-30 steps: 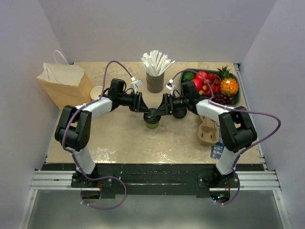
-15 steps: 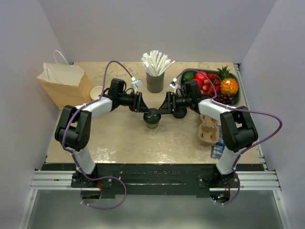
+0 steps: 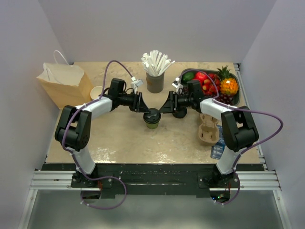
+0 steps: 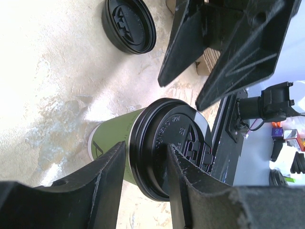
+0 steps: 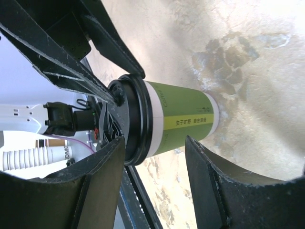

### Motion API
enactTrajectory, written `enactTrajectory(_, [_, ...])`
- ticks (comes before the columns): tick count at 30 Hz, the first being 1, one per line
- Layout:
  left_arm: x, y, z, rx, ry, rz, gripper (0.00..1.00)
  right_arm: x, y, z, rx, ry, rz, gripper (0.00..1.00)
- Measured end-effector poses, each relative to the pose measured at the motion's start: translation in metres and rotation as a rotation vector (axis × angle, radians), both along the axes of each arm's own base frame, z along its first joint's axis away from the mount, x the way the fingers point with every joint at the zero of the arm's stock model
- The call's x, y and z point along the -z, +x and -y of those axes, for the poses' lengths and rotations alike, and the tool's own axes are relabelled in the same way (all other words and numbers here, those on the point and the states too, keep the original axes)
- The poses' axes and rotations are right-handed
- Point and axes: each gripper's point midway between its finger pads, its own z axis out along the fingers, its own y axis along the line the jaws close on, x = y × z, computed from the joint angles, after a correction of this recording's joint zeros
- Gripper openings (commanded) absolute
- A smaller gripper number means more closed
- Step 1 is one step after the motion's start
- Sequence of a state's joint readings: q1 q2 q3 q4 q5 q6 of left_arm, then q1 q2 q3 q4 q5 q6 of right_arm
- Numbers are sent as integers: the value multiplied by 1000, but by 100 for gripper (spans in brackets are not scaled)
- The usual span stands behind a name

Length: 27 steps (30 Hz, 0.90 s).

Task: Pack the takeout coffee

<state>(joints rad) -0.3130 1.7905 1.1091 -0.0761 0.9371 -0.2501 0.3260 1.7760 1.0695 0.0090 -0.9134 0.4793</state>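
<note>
The takeout coffee (image 3: 152, 118) stands upright on the tabletop (image 3: 119, 138), the rim of its black lid (image 4: 162, 129) pinched in the narrow jaws of the left gripper (image 4: 145, 148), while the right gripper (image 5: 155, 139) hangs just opposite, jaws parted and clear of the cup.

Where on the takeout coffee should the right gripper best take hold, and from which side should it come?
Probably the green wall of the takeout coffee, below the cream band, coming level from the robot's right. The cup stands upright, so that wall is bare. The left gripper holds the lid from the left, and the open right gripper faces the free side.
</note>
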Motion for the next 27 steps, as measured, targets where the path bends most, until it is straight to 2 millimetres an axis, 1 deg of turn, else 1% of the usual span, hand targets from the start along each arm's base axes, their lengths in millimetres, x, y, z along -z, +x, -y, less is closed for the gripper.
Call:
enactTrajectory(6, [0, 0, 0, 0, 0, -1, 43, 0, 6, 8, 22, 1, 0, 56])
enactTrajectory(20, [-1, 0, 0, -1, 2, -3, 43, 1, 6, 8, 20, -6, 7, 56])
enactTrajectory(27, [-1, 1, 0, -1, 3, -4, 43, 6, 3, 8, 11, -19, -3, 56])
